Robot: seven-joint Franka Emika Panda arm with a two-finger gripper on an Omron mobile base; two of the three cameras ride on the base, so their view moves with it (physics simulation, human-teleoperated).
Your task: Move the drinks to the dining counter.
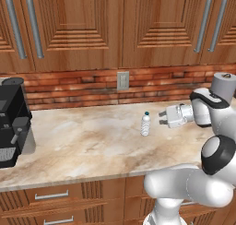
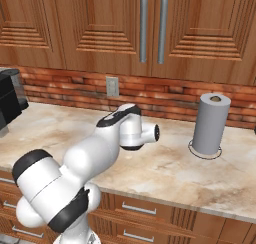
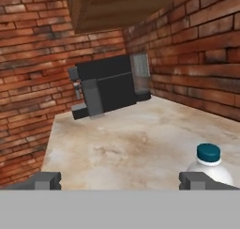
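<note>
A small clear water bottle [image 1: 145,124] with a teal cap stands upright on the marbled counter [image 1: 92,145] under the wooden wall cabinets. My gripper [image 1: 161,118] lies level just to its right, pointing at it, jaws wide open and empty, a short gap from the bottle. In the hand view the bottle [image 3: 209,164] rises at the lower right, right behind the right fingertip [image 3: 194,180], off the centre line of my gripper [image 3: 119,181]. The dining counter is out of view.
A black coffee machine [image 1: 11,120] stands at the counter's left end and shows ahead in the hand view [image 3: 110,85]. A grey paper-towel roll [image 2: 211,124] stands upright at the right. A brick backsplash [image 1: 92,88] runs behind.
</note>
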